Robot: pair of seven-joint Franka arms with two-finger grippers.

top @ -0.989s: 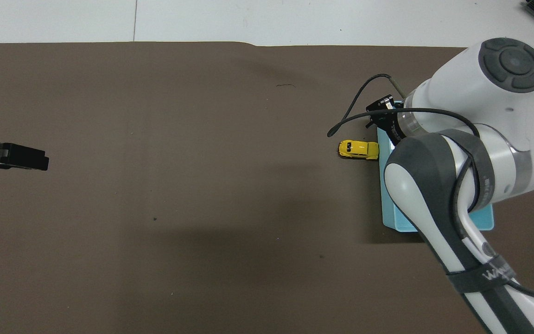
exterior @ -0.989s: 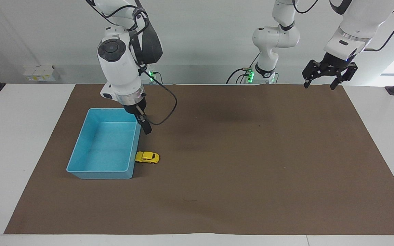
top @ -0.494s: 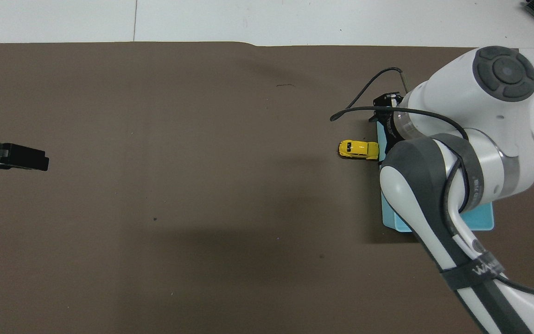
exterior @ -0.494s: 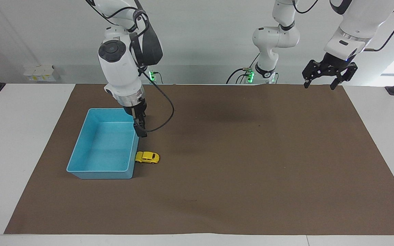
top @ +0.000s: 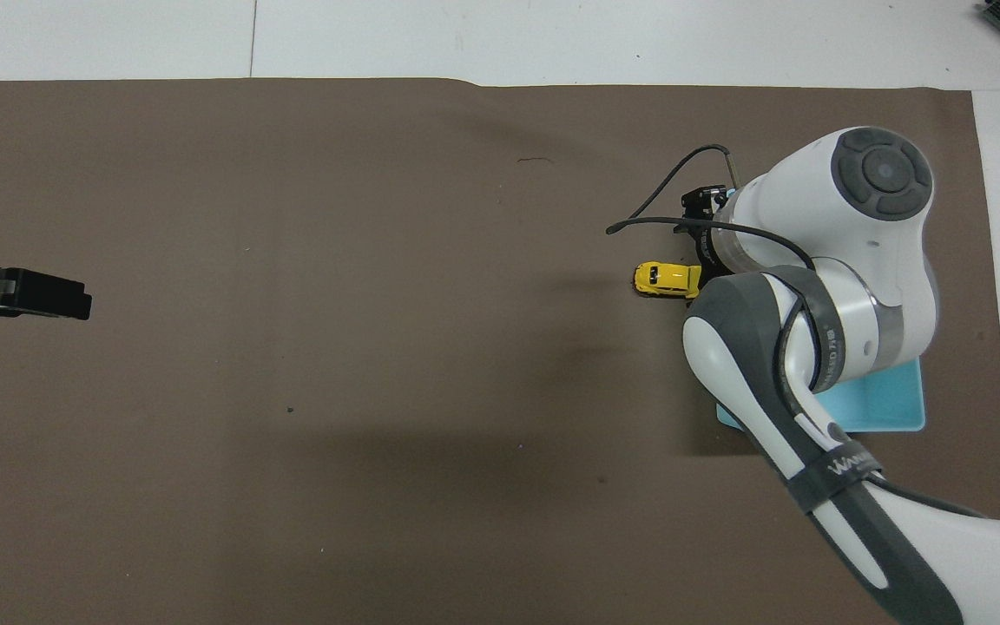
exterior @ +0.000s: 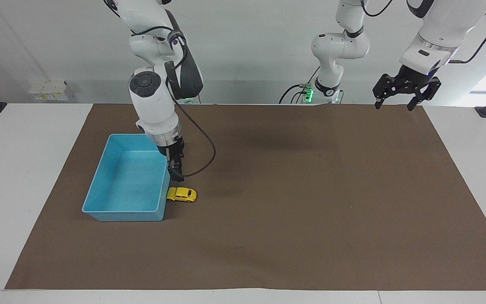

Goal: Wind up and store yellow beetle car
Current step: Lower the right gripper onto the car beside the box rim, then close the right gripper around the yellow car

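White arms, grey joint caps, dark grey elbow bands, black claws, loose black cable on right arm [exterior: 154,105]

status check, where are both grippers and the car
Right gripper open, just above yellow beetle car. Car on mat, against blue tray wall. Left gripper open, waiting over mat's edge.

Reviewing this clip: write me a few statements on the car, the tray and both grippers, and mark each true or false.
1. The yellow beetle car lies inside the blue tray. False: it sits on the brown mat, against the tray's outer wall.
2. The right gripper hangs just above the car, empty. True.
3. The left gripper holds the car. False: it is open and empty, raised over the mat's edge at its own end of the table.
4. The tray has nothing in it. True.
5. The car lies on its roof. False: it stands on its wheels.
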